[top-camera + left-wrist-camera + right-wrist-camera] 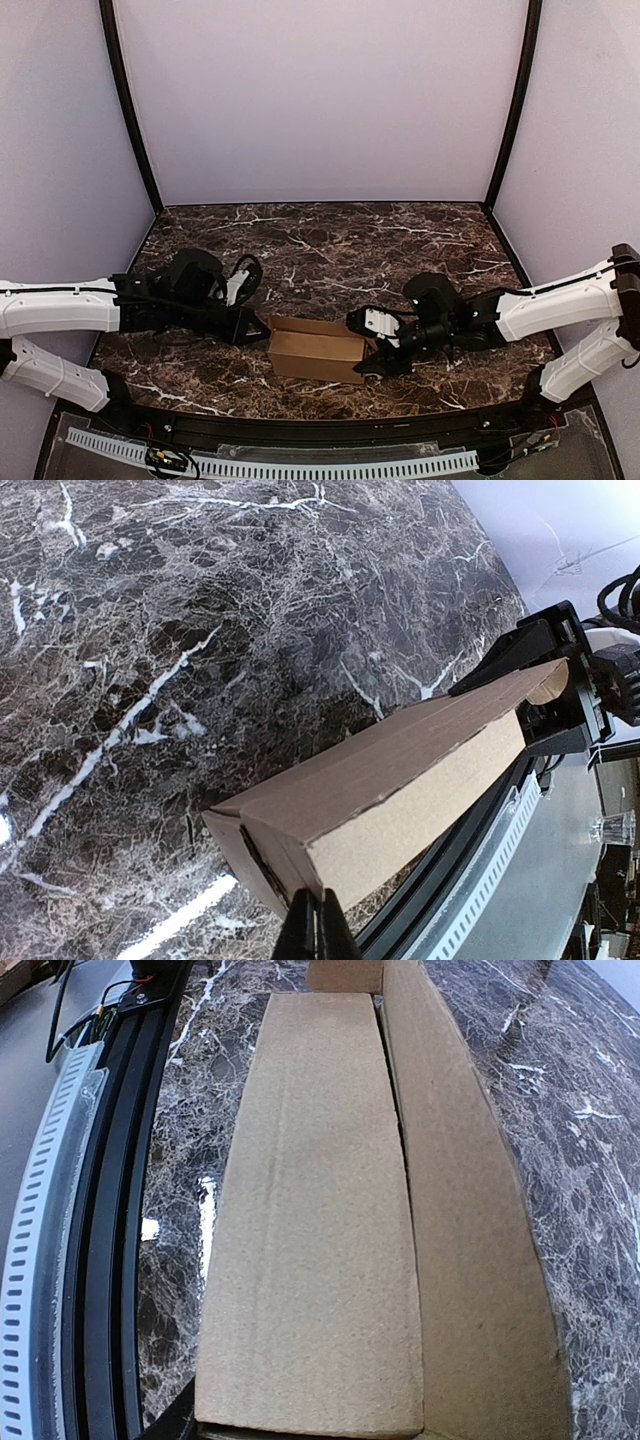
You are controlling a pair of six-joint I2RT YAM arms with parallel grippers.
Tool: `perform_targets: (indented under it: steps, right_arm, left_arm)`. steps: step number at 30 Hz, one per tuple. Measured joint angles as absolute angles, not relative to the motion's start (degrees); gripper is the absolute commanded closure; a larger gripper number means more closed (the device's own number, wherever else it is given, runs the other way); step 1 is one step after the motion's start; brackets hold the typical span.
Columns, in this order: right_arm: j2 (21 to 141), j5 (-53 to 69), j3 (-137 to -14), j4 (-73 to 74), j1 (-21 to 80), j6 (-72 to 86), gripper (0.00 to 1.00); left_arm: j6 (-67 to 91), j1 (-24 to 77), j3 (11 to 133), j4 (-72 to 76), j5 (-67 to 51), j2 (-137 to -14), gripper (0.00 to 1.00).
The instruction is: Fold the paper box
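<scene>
dark marble surface (pixel 330 240), paper box (pixel 318 352) between your claws
the box lies lengthwise from claw to claw; your right claw (pixel 366 346) clasps one end at a middling width, your left claw (pixel 315 930) is pinched tight, tips touching the other end.

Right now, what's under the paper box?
The paper box rests on the dark marble table; marble shows around it. The patch directly beneath is covered and cannot be seen.
</scene>
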State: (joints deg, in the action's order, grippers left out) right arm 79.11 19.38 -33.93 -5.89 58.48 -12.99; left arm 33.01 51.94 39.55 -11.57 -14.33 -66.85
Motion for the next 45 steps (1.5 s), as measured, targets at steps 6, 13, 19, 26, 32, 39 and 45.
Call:
perform_targets:
  steps: [6,13,19,26,32,39,45]
  right_arm:
    - [79.13,17.96,-33.8,-6.33,58.89,-12.95,0.71]
    - [79.18,17.43,-33.8,-6.59,59.0,-12.95,0.72]
    - [79.2,16.64,-33.8,-6.92,59.13,-12.95,0.71]
    - [79.2,16.43,-33.8,-7.01,59.44,-12.95,0.72]
    - [79.26,15.68,-33.8,-7.29,59.64,-12.75,0.7]
    - [79.31,14.66,-33.21,-8.51,60.03,-12.71,0.65]
    - [79.72,12.34,-32.56,-10.83,60.27,-11.4,0.56]
  left_arm:
    - [33.23,52.1,39.03,-10.87,-13.67,-66.65,0.99]
    - [33.21,52.4,38.68,-10.85,-12.73,-66.15,0.99]
    - [33.21,52.66,38.46,-11.46,-12.38,-65.45,0.99]
    - [33.23,52.66,38.3,-11.49,-12.38,-65.34,0.99]
    - [33.52,52.8,37.39,-10.94,-12.43,-64.99,0.99]
    - [33.91,53.91,36.21,-10.79,-11.97,-65.01,0.99]
    - [34.37,55.55,35.33,-11.25,-11.94,-66.15,0.99]
